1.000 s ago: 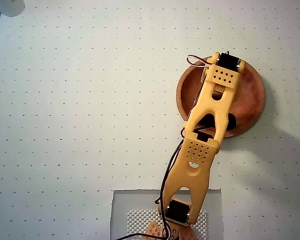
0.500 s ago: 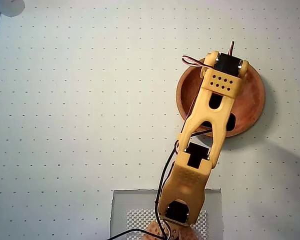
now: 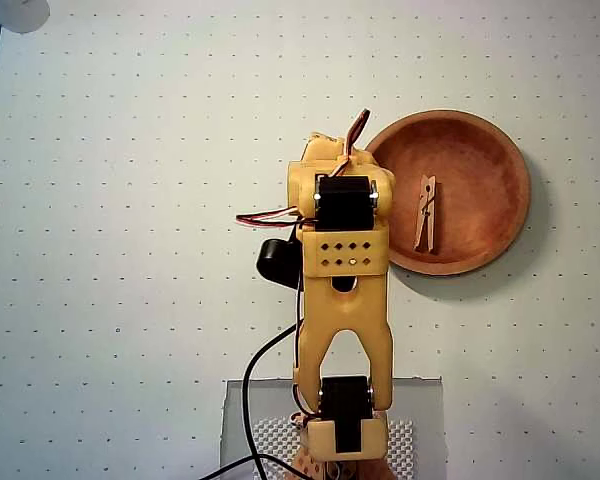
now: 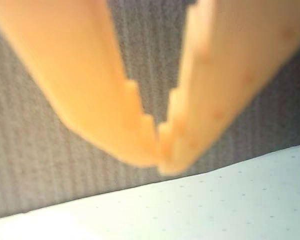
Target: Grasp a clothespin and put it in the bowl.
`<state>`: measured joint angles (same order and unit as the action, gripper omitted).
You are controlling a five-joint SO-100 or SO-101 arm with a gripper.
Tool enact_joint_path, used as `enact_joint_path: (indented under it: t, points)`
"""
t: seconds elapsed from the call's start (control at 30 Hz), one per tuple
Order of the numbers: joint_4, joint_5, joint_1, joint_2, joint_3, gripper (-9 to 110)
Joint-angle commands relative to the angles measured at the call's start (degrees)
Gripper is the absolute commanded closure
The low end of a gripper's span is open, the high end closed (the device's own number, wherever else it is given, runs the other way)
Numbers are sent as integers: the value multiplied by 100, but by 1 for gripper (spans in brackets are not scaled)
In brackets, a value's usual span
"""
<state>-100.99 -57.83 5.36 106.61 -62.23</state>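
A pale wooden clothespin lies inside the reddish-brown wooden bowl at the right of the overhead view. The yellow arm is stretched forward from its base, just left of the bowl. In the overhead view its fingers are hidden under the arm. In the wrist view my gripper fills the frame, its two yellow fingertips touching with nothing between them. The bowl and the clothespin are out of the wrist view.
The white dotted mat covers the table. A grey ribbed surface lies behind the fingers in the wrist view. The arm's base sits on a clear plate at the bottom edge.
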Motion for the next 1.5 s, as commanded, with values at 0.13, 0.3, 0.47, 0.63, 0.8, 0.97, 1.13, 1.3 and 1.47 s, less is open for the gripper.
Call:
enact_joint_path:
  t: [0.13, 0.3, 0.47, 0.63, 0.8, 0.97, 1.13, 1.3, 1.47]
  points:
    - [940, 2979, 422, 1151, 0, 105]
    - [2391, 4403, 246, 1679, -835, 105]
    - [4641, 5203, -132, 2461, -2408, 105]
    - [6337, 5651, -422, 3375, -4201, 105]
    - [7392, 6064, -519, 4148, -5766, 105]
    - [8033, 6653, -519, 4931, -7110, 105]
    - [8130, 6504, -492, 5616, -8473, 105]
    - [8121, 5783, -466, 6478, -9905, 105]
    - [8104, 5572, -501, 7488, -10978, 105]
